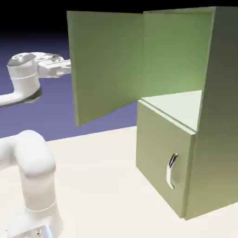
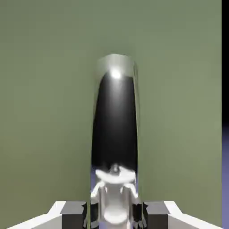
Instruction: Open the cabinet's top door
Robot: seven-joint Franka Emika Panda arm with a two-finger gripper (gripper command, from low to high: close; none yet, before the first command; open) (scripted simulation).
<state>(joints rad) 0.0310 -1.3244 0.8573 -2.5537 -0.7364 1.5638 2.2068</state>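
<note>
The olive-green cabinet [image 1: 218,116] stands at the exterior view's right. Its top door [image 1: 107,60] is swung wide open to the left, baring the paler green interior [image 1: 174,56]. My gripper [image 1: 67,68] reaches the door's outer face from the left, where the door panel hides the handle. In the hand view the long chrome handle [image 2: 115,125] runs up the middle against the green door [image 2: 44,89]. My gripper [image 2: 115,214] is shut on its lower end, with the grey fingertips [image 2: 74,210] on either side.
The shorter lower door [image 1: 158,153] is closed, and its small chrome handle [image 1: 171,169] faces the table. My arm's white base and elbow [image 1: 32,186] fill the lower left. The pale tabletop [image 1: 102,186] spreads between arm and cabinet.
</note>
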